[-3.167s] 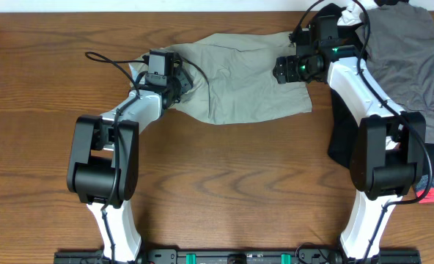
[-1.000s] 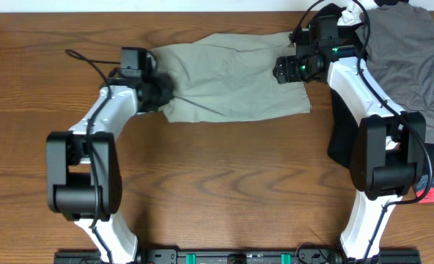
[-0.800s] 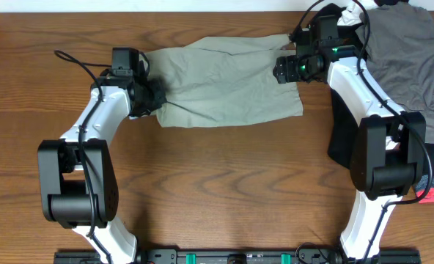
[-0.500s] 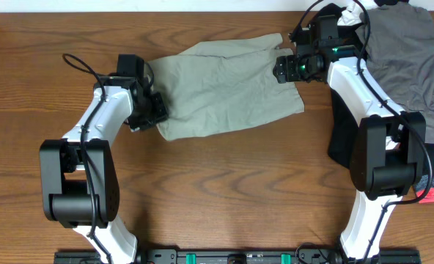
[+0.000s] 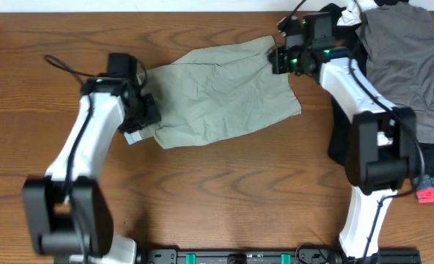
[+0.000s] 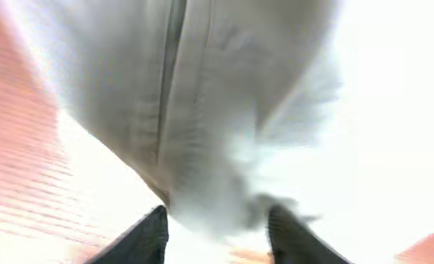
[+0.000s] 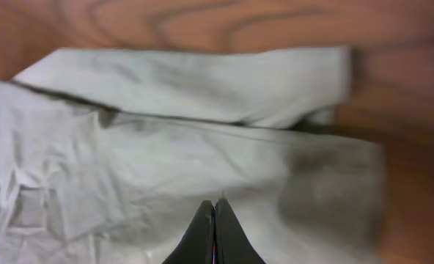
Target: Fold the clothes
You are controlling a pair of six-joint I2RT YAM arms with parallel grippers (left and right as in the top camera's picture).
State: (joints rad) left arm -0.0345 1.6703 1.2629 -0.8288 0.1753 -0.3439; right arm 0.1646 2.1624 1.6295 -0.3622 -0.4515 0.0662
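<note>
Wooden table [image 5: 224,191], clothes [image 5: 217,95] stretched left-to-right between my arms. Left fingers [image 6: 140,242] are letting go of the bunched left end, and right fingers [image 7: 204,236] are pinched shut on the far-right corner, I judge.

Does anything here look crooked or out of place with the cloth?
The khaki garment lies slanted and wrinkled rather than flat and straight. At its left end, beside the left hand, a whitish lining sticks out from under the fabric.

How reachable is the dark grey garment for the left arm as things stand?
Probably not: the left gripper is letting go of the clothes at their left end, and the dark grey garment lies beyond the right arm.
</note>
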